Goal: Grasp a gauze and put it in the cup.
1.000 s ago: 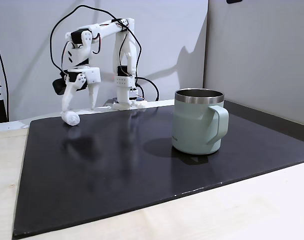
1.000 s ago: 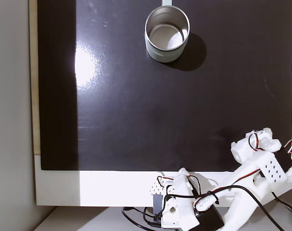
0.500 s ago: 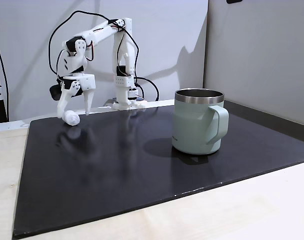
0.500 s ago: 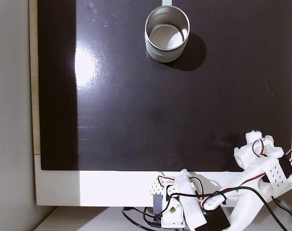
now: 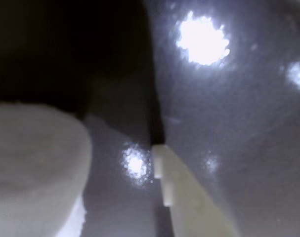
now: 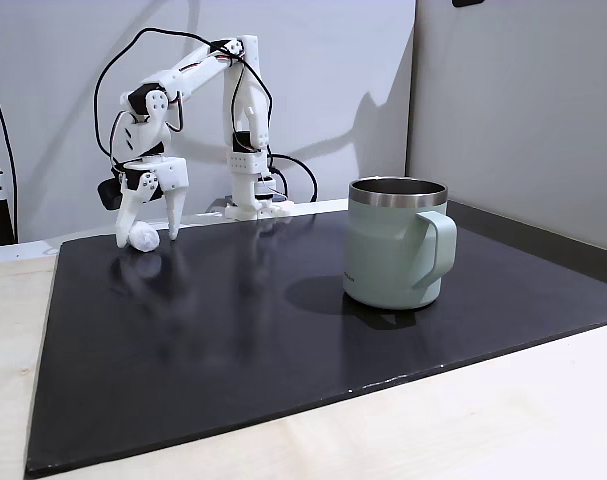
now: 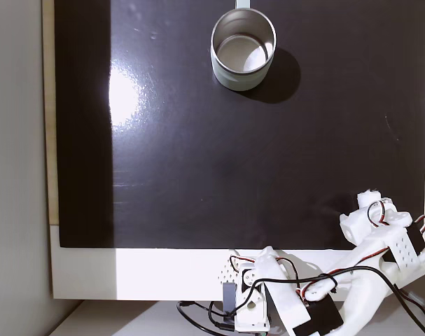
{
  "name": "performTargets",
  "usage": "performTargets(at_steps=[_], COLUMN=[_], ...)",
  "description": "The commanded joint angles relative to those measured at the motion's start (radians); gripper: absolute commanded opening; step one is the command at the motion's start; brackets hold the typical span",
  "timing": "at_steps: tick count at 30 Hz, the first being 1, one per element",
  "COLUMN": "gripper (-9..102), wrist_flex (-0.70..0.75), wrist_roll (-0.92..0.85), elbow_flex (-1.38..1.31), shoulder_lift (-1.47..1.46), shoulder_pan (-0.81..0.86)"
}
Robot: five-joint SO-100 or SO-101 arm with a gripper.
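Gauze [image 6: 142,238] sits on the black mat [image 6: 283,330] between our end effector [image 6: 147,236] fingers, which are spread wide and straddling it, nothing gripped yet. Cup [image 6: 397,242] is well away from the end effector, so we'd guess we're lining up the pinch.

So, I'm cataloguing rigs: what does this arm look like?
A slim white plastic arm with black cables looped along it and red wiring at the joints. Its gripper has two tapered white fingers and a black part beside it. A perforated white plate marks the wrist.
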Motion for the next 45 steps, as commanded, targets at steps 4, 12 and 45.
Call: performTargets(at_steps=[4,12,45], gripper=[28,7,0], wrist_flex=[-0.015,0.020,0.634], wrist_roll=[0.005,0.005,0.124], elbow_flex=[-0.028,-0.048,-0.505], shoulder_lift=[0.002,0.023,0.489], shoulder_pan=[0.017,0.011,-0.275])
